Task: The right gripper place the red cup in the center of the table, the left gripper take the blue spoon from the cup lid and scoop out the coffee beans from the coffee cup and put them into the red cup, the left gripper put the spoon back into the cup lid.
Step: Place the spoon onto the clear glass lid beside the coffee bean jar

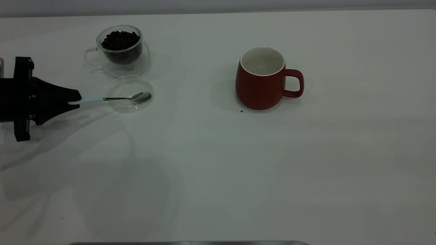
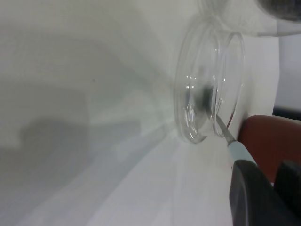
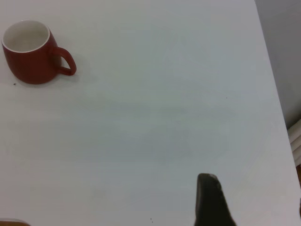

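Note:
The red cup point(image 1: 260, 85) stands upright right of the table's point(image 1: 218, 170) middle, handle to the right, white inside showing bare; it also shows in the right wrist view point(image 3: 33, 56). The coffee cup point(image 1: 121, 51) with coffee beans point(image 1: 120, 40) stands at the back left. In front of it lies the cup lid point(image 1: 131, 93) point(image 2: 207, 84), with the blue spoon's point(image 1: 115, 98) point(image 2: 239, 151) bowl resting in it. My left gripper point(image 1: 73, 100) point(image 2: 268, 181) is shut on the spoon's pale handle. My right gripper point(image 3: 254, 193) hangs open far to the right, over bare table.
A small dark speck point(image 1: 241, 111) lies on the table by the red cup's base. The table's right edge point(image 3: 273, 94) runs close to my right gripper. A grey strip point(image 1: 187, 243) shows at the front edge.

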